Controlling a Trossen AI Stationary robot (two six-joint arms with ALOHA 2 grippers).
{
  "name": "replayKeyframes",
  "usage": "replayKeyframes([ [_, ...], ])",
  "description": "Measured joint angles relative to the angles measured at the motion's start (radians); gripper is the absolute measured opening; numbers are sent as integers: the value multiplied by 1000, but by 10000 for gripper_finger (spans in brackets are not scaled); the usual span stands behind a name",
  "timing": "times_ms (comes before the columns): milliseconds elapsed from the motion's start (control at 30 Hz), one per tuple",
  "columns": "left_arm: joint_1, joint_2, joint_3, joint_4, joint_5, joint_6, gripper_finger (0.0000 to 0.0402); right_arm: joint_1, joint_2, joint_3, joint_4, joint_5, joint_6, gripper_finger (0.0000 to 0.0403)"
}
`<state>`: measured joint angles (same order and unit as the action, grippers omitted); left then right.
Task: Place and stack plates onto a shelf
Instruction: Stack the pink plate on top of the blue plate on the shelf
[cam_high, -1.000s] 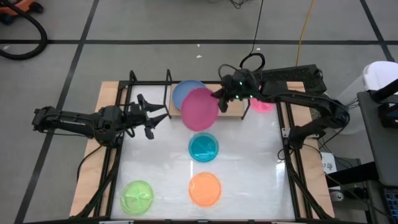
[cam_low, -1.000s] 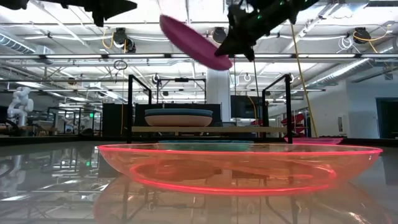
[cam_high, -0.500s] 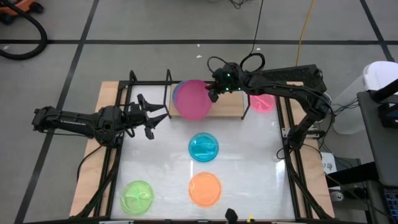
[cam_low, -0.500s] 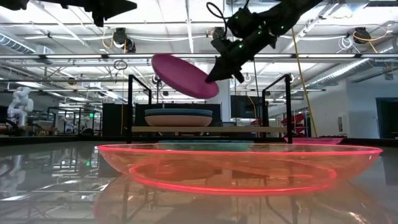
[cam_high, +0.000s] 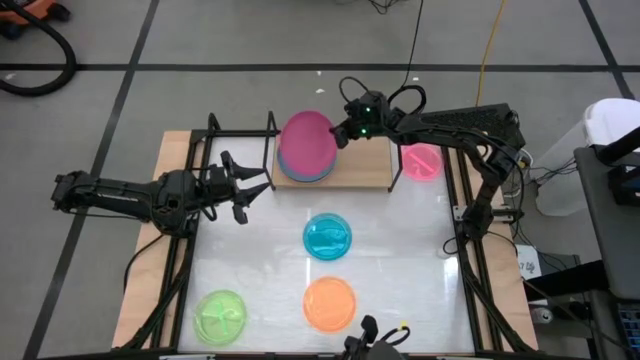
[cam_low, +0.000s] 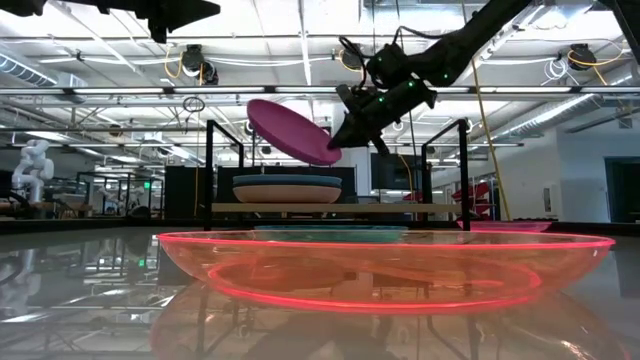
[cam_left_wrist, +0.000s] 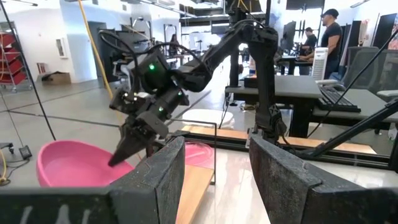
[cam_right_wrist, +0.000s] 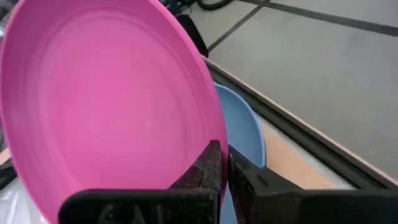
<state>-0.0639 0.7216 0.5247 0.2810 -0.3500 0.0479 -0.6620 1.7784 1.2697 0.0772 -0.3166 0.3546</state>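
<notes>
The magenta plate (cam_high: 307, 143) hangs tilted in the air over the shelf (cam_high: 365, 170), just above the blue plate (cam_high: 300, 174). In the low view the blue plate (cam_low: 287, 180) sits on a pale pink plate (cam_low: 287, 193), which rests on the shelf board (cam_low: 340, 208). My right gripper (cam_high: 340, 135) is shut on the magenta plate. My left gripper (cam_high: 252, 190) hovers open over the table's left side, away from every plate. My right gripper pinches the magenta plate's rim (cam_right_wrist: 213, 138) on its right side, one finger (cam_right_wrist: 208, 167) on the inner face and one behind. The fingers come slanting down from the table's right. The plate (cam_low: 290, 130) is lifted clear, its held edge lower than its free edge.
A small pink plate (cam_high: 421, 161) lies at the shelf's right end. Cyan (cam_high: 327, 237), orange (cam_high: 329, 303) and lime green (cam_high: 221, 316) plates lie on the white tabletop. Black frame uprights (cam_high: 272, 130) stand at the shelf's ends. People stand in the room beyond (cam_left_wrist: 323, 31).
My right gripper has carried the magenta plate toward the table's far edge and slightly left, from over the table to over the blue plate on the shelf. It has also come down, closer to the stack. The hold has stayed shut.
</notes>
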Motion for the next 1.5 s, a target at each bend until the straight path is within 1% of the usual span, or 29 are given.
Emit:
replayKeyframes([
  [167,0,0,0,-1,0,0,186,0,5,-1,-1,-1,-22,1],
  [533,0,0,0,-18,0,-17,186,0,4,-1,-6,3,-29,28],
  [867,0,0,0,-18,0,-24,186,0,4,-1,23,4,-46,30],
  [1000,0,0,0,-18,0,-24,186,0,4,-1,39,33,-56,30],
  [1167,0,0,0,-18,0,-24,186,0,4,-1,67,34,-58,32],
  [1267,0,0,0,-18,0,-24,186,0,3,-1,83,32,-60,46],
  [1500,0,0,0,-18,0,-24,186,0,3,-1,85,29,-64,107],
])
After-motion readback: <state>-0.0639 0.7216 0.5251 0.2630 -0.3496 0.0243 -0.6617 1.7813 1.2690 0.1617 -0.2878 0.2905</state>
